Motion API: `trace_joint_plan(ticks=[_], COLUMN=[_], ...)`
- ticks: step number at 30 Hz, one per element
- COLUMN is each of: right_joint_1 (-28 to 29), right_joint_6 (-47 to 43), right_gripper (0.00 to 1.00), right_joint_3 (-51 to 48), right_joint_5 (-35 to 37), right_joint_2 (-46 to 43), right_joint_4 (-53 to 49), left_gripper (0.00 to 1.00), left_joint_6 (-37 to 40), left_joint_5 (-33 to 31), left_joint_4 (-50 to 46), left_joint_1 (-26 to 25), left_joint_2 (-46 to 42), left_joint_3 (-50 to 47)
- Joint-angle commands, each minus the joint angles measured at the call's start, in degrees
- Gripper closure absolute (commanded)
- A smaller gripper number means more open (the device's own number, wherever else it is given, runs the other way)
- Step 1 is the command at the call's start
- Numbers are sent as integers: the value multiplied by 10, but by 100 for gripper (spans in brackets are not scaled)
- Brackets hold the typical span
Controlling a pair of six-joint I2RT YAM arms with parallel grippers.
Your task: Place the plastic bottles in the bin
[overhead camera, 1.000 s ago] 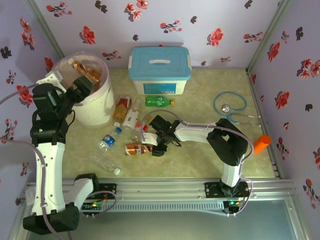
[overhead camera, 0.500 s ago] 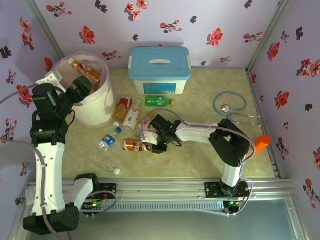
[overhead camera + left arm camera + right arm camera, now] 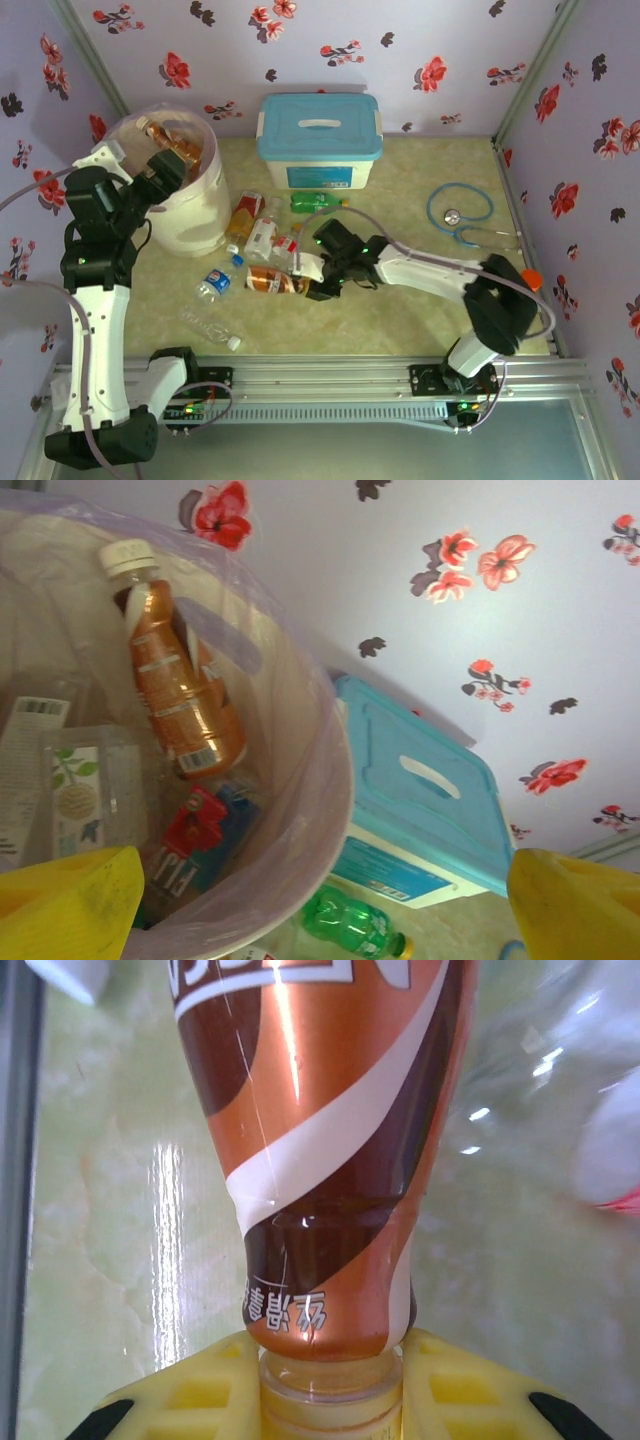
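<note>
Right claw (image 3: 320,278): pressed together on the neck of the brown bottle (image 3: 266,283), near the middle of the worktop (image 3: 400,310). In the wrist view the yellow pads (image 3: 180,1405) sit on both sides of the clear neck ring.
Brown bottle, direction: the long axis runs left to right across the worktop, almost level. The neck points right, into the right claw, and the base points left. I cannot tell if the body touches the worktop.
Left claw (image 3: 163,170): spread wide and holding nothing, above the rim of the bin (image 3: 195,225). Its yellow fingertips (image 3: 65,895) are in the two lower corners of the wrist view.
Bin: at the back left of the worktop, with a liner bag over the rim. Inside, an amber bottle (image 3: 175,680) leans with its white cap up, and other bottles lie under it.
Loose bottles: a green bottle (image 3: 318,204) lies left to right just before the blue-lid box (image 3: 320,140), cap to the right. A red-label bottle (image 3: 243,215) and a white-label bottle (image 3: 265,237) lie beside the bin. A small blue-label bottle (image 3: 213,282) and a clear bottle (image 3: 212,328) lie nearer the arms.
Far right: a stethoscope (image 3: 462,213).
</note>
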Motion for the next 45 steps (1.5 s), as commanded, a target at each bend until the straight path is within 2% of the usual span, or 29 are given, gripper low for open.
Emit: trace_joint_plan(ticks=[1, 5, 9, 13, 17, 21, 27, 41, 45], right_joint_1=[-31, -75, -89, -89, -89, -89, -89, -87, -87], right_joint_6=[51, 143, 227, 280, 307, 311, 311, 314, 313], right_gripper=[74, 74, 74, 74, 74, 74, 74, 74, 67], right_joint_3=[-20, -60, -104, -118, -125, -122, -129, -136, -136], right_joint_5=[-7, 54, 138, 190, 198, 190, 176, 127, 118], right_joint_2=[-59, -124, -182, -204, -202, -199, -196, -176, -175], right_joint_4=[19, 99, 195, 247, 299, 315, 334, 367, 372], left_gripper=[3, 0, 0, 1, 0, 0, 2, 32, 40], left_joint_6=[-25, -17, -37, -64, -85, -113, -131, -133, -129], left_joint_5=[20, -36, -81, -82, -74, -76, -75, -62, -63], left_joint_4=[40, 46, 91, 150, 198, 248, 274, 297, 293], left_joint_1=[-40, -137, -234, -307, -363, -390, -410, -410, -405], left_joint_2=[9, 29, 59, 114, 183, 217, 254, 290, 289], left_joint_3=[-3, 6, 2, -1, 2, -11, -12, 9, 14])
